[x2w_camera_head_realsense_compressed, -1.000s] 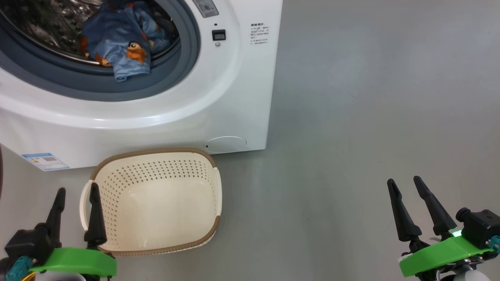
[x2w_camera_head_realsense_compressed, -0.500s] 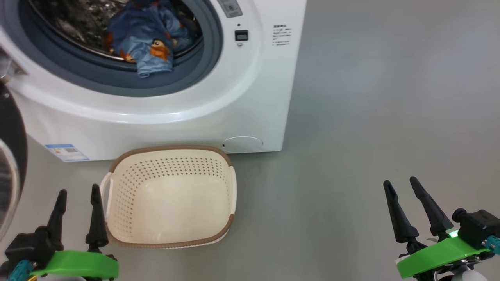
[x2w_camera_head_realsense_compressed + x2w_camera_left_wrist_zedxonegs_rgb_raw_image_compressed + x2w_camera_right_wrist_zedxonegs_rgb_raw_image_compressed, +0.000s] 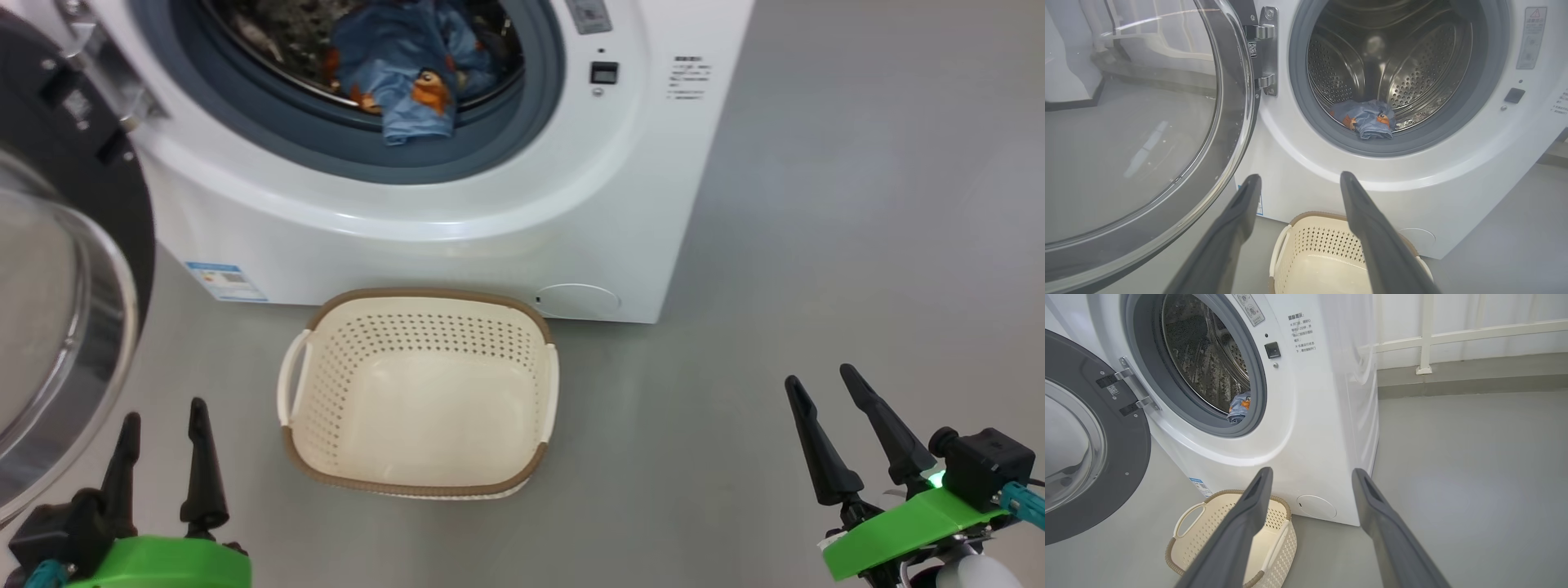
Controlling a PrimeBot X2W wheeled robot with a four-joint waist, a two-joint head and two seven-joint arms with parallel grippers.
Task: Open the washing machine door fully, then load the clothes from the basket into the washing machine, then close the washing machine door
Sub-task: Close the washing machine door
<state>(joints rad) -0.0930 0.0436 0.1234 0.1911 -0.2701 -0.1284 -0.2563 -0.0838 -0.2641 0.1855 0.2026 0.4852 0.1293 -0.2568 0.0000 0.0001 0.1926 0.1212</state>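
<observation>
1. Fingers (image 3: 200, 465) of left gripper (image 3: 163, 411) and right gripper (image 3: 818, 376) are standing parted, gripping nothing.
2. Clothes (image 3: 408, 65) are lying at the washer's (image 3: 490, 245) opening edge.
3. Basket (image 3: 424, 292) is sitting on the floor (image 3: 816, 204) before it; door (image 3: 90, 122) is hanging open.

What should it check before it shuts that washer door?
1. Basket emptied: ok, no cloth left inside.
2. Clothes in the washing machine: ok, blue bear-print cloth lies in the drum.
3. Grey seal clear: not ok, a fold of cloth hangs over the drum lip onto it and might get pinched.
4. Washing machine door free to swing: cannot tell whether it clears the basket.
5. Left end effector and right end effector free: ok, both open, holding nothing.
</observation>
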